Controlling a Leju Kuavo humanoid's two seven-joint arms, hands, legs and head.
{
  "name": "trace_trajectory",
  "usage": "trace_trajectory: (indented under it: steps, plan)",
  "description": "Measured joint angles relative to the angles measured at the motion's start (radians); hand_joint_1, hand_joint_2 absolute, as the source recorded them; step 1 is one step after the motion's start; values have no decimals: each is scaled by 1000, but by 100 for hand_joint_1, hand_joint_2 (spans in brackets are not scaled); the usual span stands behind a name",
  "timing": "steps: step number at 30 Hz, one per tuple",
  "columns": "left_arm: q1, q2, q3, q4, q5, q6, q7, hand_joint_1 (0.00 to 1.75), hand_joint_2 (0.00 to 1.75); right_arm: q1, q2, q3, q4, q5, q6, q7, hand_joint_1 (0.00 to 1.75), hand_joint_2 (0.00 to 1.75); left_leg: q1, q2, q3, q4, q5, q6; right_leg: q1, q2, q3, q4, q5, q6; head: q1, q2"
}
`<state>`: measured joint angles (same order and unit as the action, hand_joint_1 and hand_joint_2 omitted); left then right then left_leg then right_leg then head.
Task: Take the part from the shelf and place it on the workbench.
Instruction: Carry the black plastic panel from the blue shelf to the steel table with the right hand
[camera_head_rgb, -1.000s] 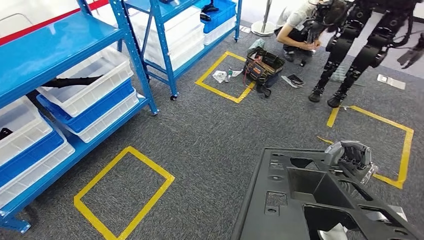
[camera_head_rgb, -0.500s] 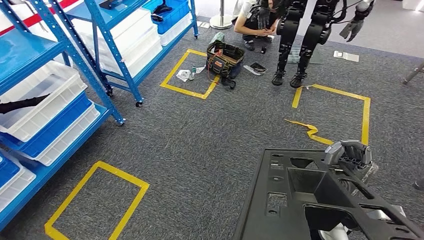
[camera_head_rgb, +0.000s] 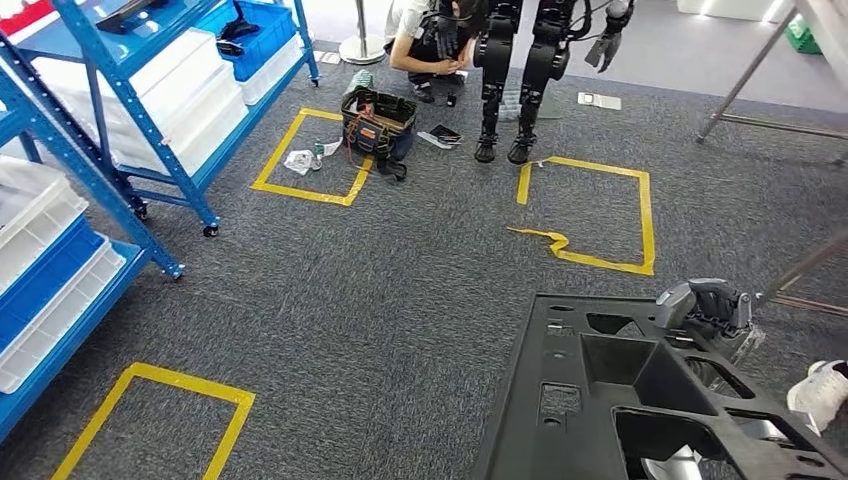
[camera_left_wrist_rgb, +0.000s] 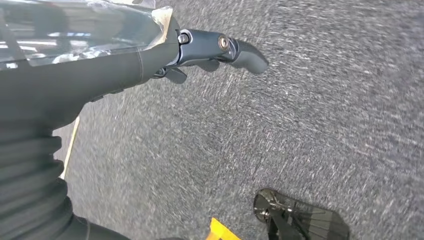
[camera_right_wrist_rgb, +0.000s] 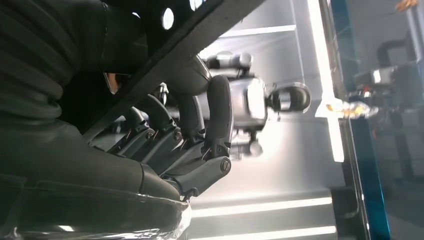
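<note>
Fingers of our right hand (camera_head_rgb: 712, 310) curl over the far edge of the large black moulded plastic panel (camera_head_rgb: 610, 400), which we carry low in front of us above the grey carpet (camera_head_rgb: 400, 290). In the right wrist view those dark fingers (camera_right_wrist_rgb: 200, 130) wrap around a black rib of the part (camera_right_wrist_rgb: 165, 65), so that hand grips it. Our left hand (camera_left_wrist_rgb: 210, 50) appears in its wrist view over blurred carpet, fingers extended; it grips nothing, and the near edge of the panel hides it from the head camera. To our left stand blue metal shelves (camera_head_rgb: 120, 150) with white plastic bins (camera_head_rgb: 160, 90). Yellow tape squares (camera_head_rgb: 600, 215) mark the floor. Farther off, a person crouches (camera_head_rgb: 425, 45) by a black tool bag (camera_head_rgb: 378, 122), beside another dark humanoid robot's legs (camera_head_rgb: 515, 80).
</note>
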<state>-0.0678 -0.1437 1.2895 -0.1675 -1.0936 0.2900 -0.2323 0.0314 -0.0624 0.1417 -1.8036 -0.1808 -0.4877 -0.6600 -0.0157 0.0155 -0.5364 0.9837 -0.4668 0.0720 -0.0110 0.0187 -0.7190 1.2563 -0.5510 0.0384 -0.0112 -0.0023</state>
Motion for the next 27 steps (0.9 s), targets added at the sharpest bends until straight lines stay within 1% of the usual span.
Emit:
trace_trajectory:
  steps: [1,2,3,4,5,6,7,8,9,10,11,12,13,14,15,16,17,18,19,20,21,22,23,24,25,26,27]
  plan:
    - [0,-1,0,0,1,1,2,0,175,3,1,0,0,2,0,0,175,175,0,15,-1,0,-1,-1,-4,-5,-18,37,-11,7,0,0]
    - [0,-1,0,0,2,2,3,0,175,6,1,0,0,5,-1,0,175,175,1,30,-2,0,-2,-3,-7,-9,-18,40,-7,17,0,0]
    - [0,-2,0,0,3,2,4,0,175,7,2,0,0,7,0,0,175,175,2,44,-1,1,-4,-6,-10,-17,6,-1,11,29,0,0]
    - [-1,-3,0,0,3,3,5,0,175,7,3,0,0,8,0,0,175,175,2,57,1,2,-7,-10,-13,-35,47,-73,37,41,0,0]
    - [-1,-3,0,0,4,3,6,0,175,6,3,0,0,8,0,0,175,175,1,68,3,5,-11,-15,-13,-63,89,-146,59,47,1,0]
    - [-1,-4,0,0,4,3,6,0,175,6,4,0,0,9,0,0,175,175,-2,78,5,7,-15,-22,-13,-86,123,-203,76,46,1,0]
    - [-1,-4,0,0,4,3,6,0,175,6,5,0,0,10,0,0,175,175,-5,88,8,10,-19,-28,-11,-100,141,-234,84,39,0,0]
    - [-2,-4,0,-1,4,4,6,0,175,6,6,0,0,12,1,0,175,175,-6,98,10,11,-21,-33,-9,-101,145,-242,87,27,-1,0]
    - [-2,-4,0,0,4,4,7,0,175,7,7,0,0,15,2,0,175,175,-5,109,12,11,-22,-38,-7,-87,144,-243,91,17,-3,0]
    - [-3,-4,0,0,4,5,8,0,175,9,7,0,-1,18,2,0,175,175,-2,110,13,13,-26,-44,-9,-74,142,-245,94,7,-4,0]
    - [-3,-4,0,0,4,5,8,0,175,10,8,0,-2,21,3,0,175,175,2,94,10,24,-37,-51,-12,-61,140,-247,97,0,-5,0]
    - [-3,-5,0,0,4,6,8,0,175,10,9,0,-2,23,4,0,175,175,6,67,-1,52,-60,-57,-15,-49,139,-249,101,-8,-6,0]
    - [-2,-5,1,0,4,6,9,0,175,11,10,0,-3,25,6,0,175,175,10,33,-22,101,-93,-63,-18,-37,137,-250,104,-14,-7,0]
    - [-1,-6,1,0,4,7,9,0,175,11,12,0,-3,26,7,0,175,175,13,5,-50,164,-131,-66,-17,-25,133,-250,106,-18,-8,0]
    - [0,-6,1,0,4,7,9,0,175,11,13,0,-3,26,9,1,175,175,15,-8,-81,229,-162,-68,-15,-14,130,-250,108,-22,-9,0]
    - [1,-7,1,0,4,7,10,0,175,11,14,0,-2,26,11,1,175,175,17,-14,-105,277,-178,-69,-14,-1,127,-250,109,-23,-8,0]
    - [2,-7,1,0,5,7,10,0,175,11,14,0,-2,25,12,1,175,175,19,-16,-113,292,-173,-69,-13,13,125,-249,111,-23,-9,0]
    - [2,-7,1,0,5,7,10,0,175,11,14,0,-1,25,13,1,175,175,20,-18,-101,267,-149,-67,-12,26,124,-249,113,-22,-8,0]
    - [2,-7,1,0,5,7,10,0,175,11,15,0,0,24,13,1,175,175,22,-27,-72,210,-112,-65,-13,40,124,-248,115,-19,-9,0]
    - [2,-7,1,0,5,7,10,0,175,11,15,0,0,24,13,1,175,175,25,-53,-37,140,-79,-63,-13,53,124,-248,117,-16,-9,0]
    - [2,-7,1,0,5,7,10,0,175,10,16,0,0,24,13,1,175,175,27,-79,-7,79,-56,-62,-11,64,122,-247,119,-12,-8,0]
    - [2,-7,1,0,5,7,11,0,175,9,17,0,0,24,13,1,175,175,27,-100,11,40,-45,-60,-11,75,119,-246,123,-6,-7,0]
    - [2,-7,1,0,5,7,13,0,175,9,18,0,0,24,13,1,175,175,25,-113,17,24,-44,-58,-12,85,114,-247,126,0,-7,0]
    - [2,-7,1,0,5,8,15,0,175,9,18,0,0,24,13,1,175,175,20,-105,17,21,-42,-53,-13,96,110,-248,131,7,-7,0]
    - [2,-6,1,0,5,9,17,0,175,11,19,0,0,24,13,1,175,175,18,-91,18,17,-37,-45,-16,102,105,-249,135,14,-7,0]
    - [2,-6,1,0,5,9,19,0,175,13,19,0,0,24,13,1,175,175,17,-77,19,12,-31,-37,-17,91,97,-243,133,17,-7,0]
    - [2,-6,1,0,5,10,19,0,175,14,19,0,-1,25,13,1,175,175,17,-62,19,6,-24,-29,-15,67,82,-222,123,16,-4,0]
